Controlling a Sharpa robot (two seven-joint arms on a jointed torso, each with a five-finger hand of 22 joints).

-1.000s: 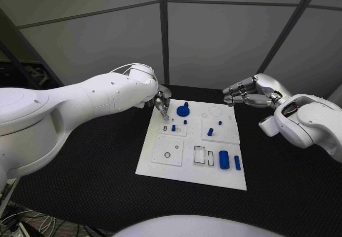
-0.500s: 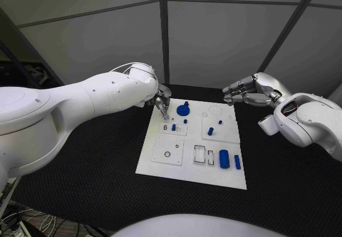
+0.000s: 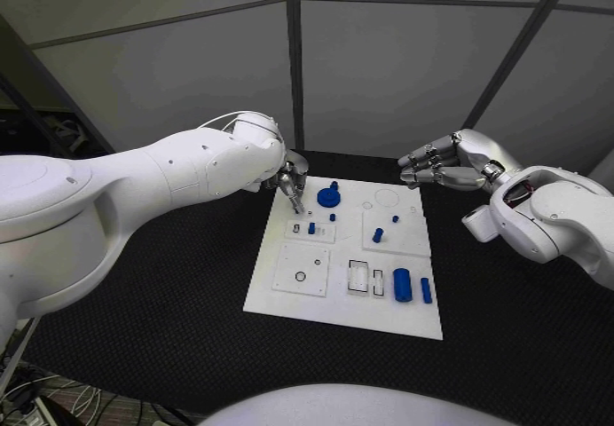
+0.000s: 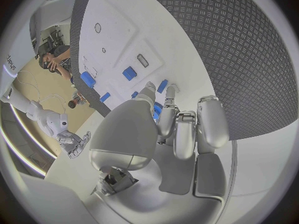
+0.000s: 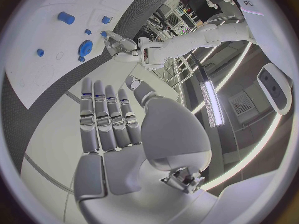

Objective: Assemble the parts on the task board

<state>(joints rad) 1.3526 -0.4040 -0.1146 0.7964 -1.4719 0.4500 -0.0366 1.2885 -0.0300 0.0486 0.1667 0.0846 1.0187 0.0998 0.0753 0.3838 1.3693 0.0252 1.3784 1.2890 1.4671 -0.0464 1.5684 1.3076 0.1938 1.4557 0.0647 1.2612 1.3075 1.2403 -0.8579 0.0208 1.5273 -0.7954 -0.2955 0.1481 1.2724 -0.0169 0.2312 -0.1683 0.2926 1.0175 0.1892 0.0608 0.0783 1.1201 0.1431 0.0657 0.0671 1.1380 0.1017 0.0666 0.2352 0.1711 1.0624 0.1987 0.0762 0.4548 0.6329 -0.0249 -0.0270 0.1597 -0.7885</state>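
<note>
**Task board and parts, both hands at the far edge**

Table [image 3: 153,337]: black, textured; the board is carried at its middle.

Task board [image 3: 307,297]: a white plate, laid flat, with several recessed panels. The blue parts are found on it.

Left hand [image 3: 292,186]: held over the far left corner of the board, fingers pointed down towards it. Whether anything is pinched at the fingertips cannot be told; in the left wrist view the fingers [image 4: 181,134] are seen lying close together over the board.

Right hand [image 3: 448,164]: kept above the table just beyond the far right corner of the board, apart from it. Nothing is held; the fingers [image 5: 106,119] are extended side by side.

Round blue part [image 3: 329,196]: the largest piece, set near the far edge, just beside the left hand.

Blue cylinder [image 3: 403,287]: laid near the right near corner, with a slimmer blue bar [image 3: 426,292] just to its right.

Small blue peg [image 3: 378,236]: placed upright, mid-board.
</note>
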